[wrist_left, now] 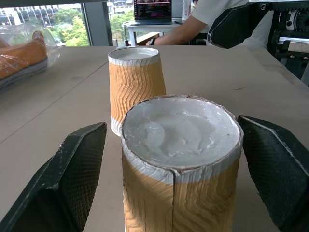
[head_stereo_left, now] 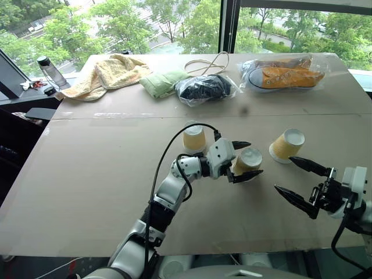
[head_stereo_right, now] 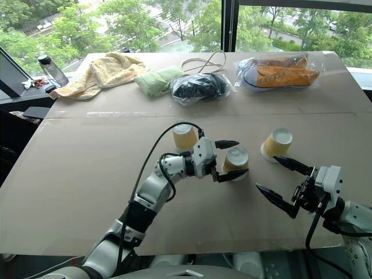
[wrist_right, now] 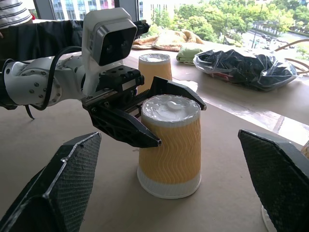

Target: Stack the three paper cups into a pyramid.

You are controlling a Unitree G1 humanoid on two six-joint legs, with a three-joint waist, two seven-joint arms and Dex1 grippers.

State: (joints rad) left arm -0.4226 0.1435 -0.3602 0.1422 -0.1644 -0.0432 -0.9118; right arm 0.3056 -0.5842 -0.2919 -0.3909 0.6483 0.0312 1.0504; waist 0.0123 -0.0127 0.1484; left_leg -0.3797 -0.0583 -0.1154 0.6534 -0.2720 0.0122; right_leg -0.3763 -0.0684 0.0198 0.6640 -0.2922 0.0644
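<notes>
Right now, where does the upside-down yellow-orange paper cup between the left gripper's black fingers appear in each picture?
Left eye view: the upside-down yellow-orange paper cup is centre-right, between the open left gripper fingers.
Right eye view: cup just right of centre.
Left wrist view: cup in the foreground, white base showing.
Right wrist view: cup at centre.
Shared landmark: the black left-gripper fingers on either side of the cup.
</notes>
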